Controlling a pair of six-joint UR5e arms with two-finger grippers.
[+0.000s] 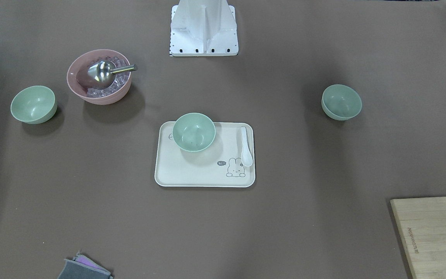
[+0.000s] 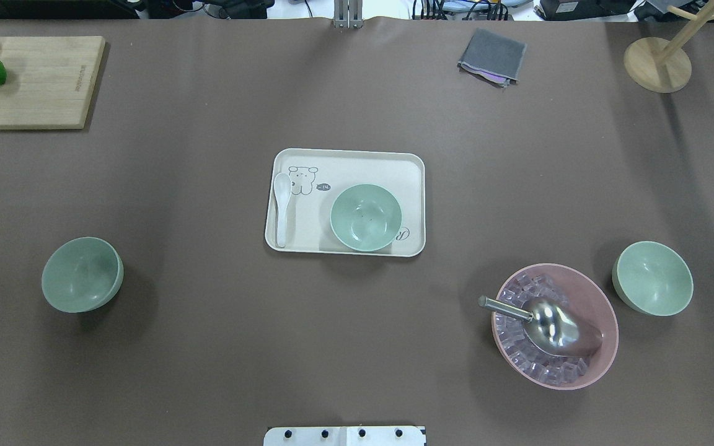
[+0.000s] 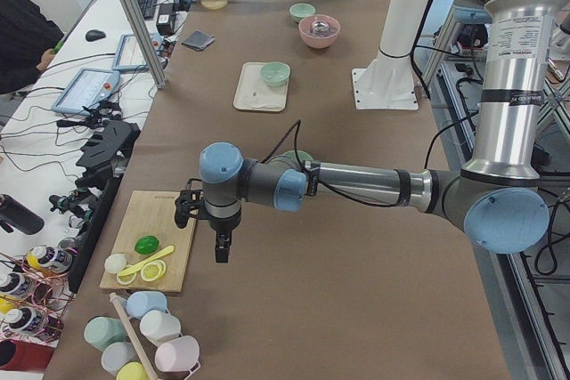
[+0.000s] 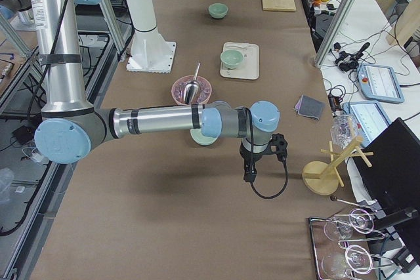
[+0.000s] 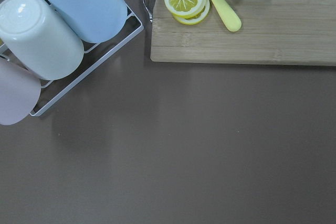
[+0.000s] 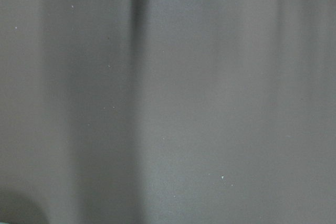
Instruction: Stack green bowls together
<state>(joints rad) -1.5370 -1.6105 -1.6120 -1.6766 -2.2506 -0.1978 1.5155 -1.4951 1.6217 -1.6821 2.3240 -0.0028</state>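
On the tray (image 2: pixel 357 164) stands one green bowl (image 2: pixel 365 217).

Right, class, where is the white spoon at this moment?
In the overhead view the white spoon lies along the left edge of the cream tray at mid-view; a green bowl sits on the same tray to its right, not touching it.

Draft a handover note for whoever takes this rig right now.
Left gripper hangs near the cutting board, right gripper over bare table at the other end; open or shut unreadable for both.
Green bowls all apart: middle bowl on the tray, left bowl on bare table, right bowl beside the pink bowl.
Done: nothing stacked. Left: nest all three.
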